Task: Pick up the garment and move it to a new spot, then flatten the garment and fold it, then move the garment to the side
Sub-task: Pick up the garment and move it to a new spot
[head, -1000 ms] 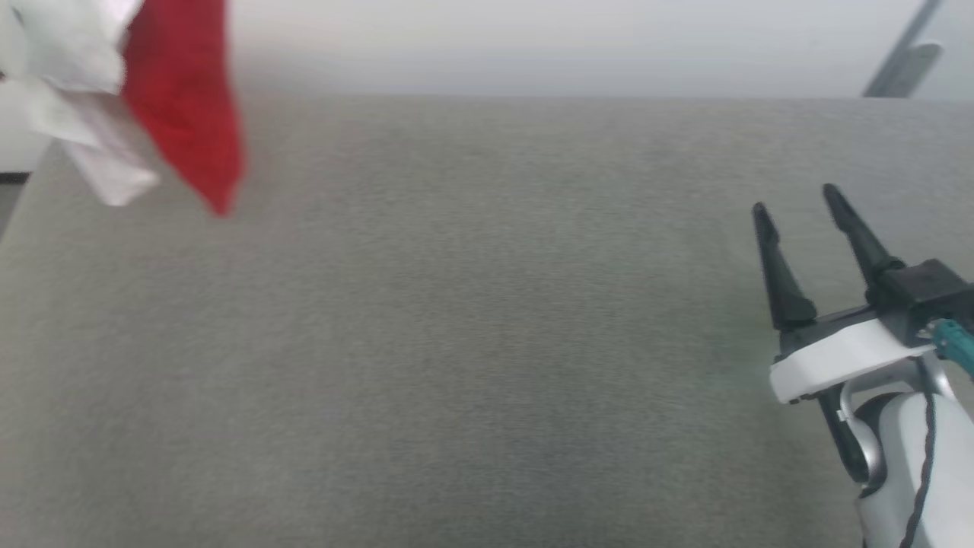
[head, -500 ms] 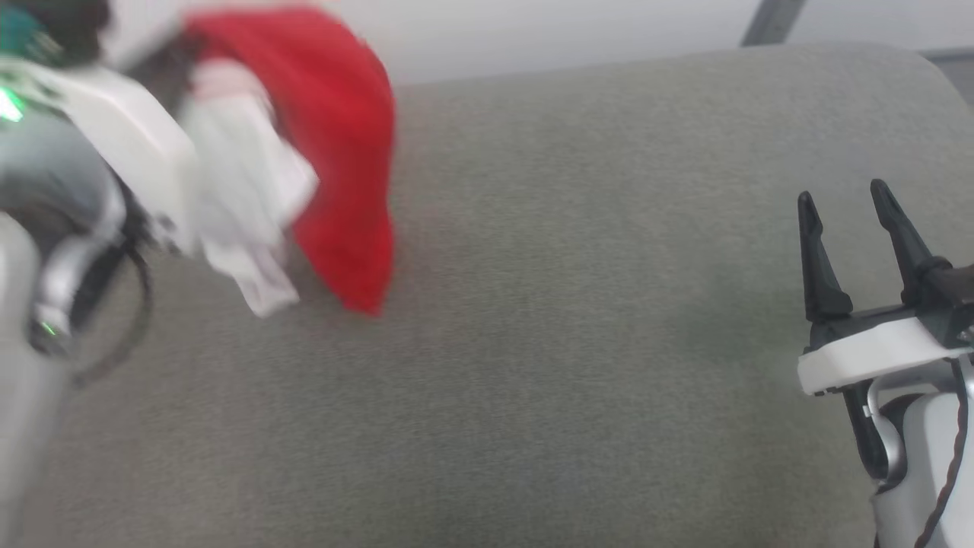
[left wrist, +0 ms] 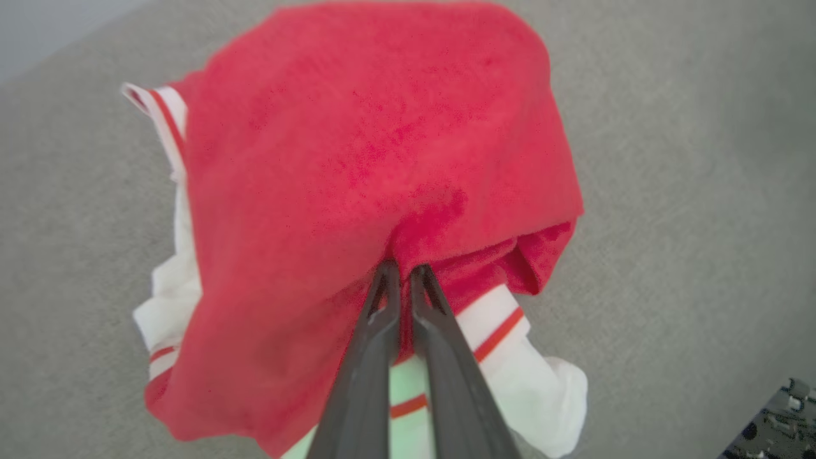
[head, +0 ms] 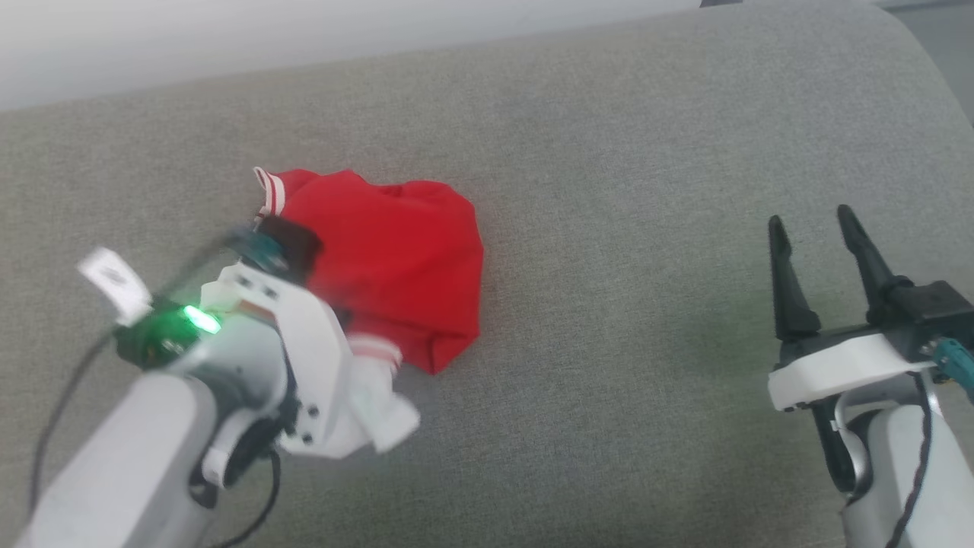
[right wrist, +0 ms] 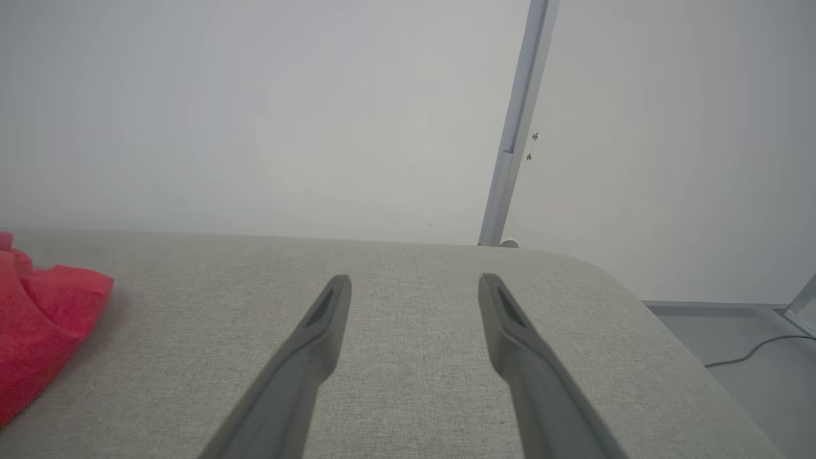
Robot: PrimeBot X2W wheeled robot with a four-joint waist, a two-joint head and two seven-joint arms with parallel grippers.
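The garment (head: 396,259) is a bunched red T-shirt with white, stripe-trimmed sleeves, and it lies on the grey fabric surface (head: 624,152) left of centre. In the left wrist view my left gripper (left wrist: 400,269) is shut on a fold of the garment (left wrist: 382,146), with a white sleeve (left wrist: 542,389) hanging below the fingers. My left wrist (head: 297,342) covers the near part of the shirt in the head view. My right gripper (head: 810,221) hovers open and holds nothing at the right, far from the shirt. The right wrist view shows its fingertips (right wrist: 338,287) spread and the garment (right wrist: 38,319) at the left edge.
The grey surface curves down at its rounded right end (right wrist: 612,280). Behind it are a pale wall and a slanted metal post (right wrist: 516,127). A cable (right wrist: 752,350) lies on the floor beyond the right end.
The head camera has tilted and shifted. My left arm has carried the garment from the upper left down towards the middle, where it now rests on the surface. The right gripper stays open.
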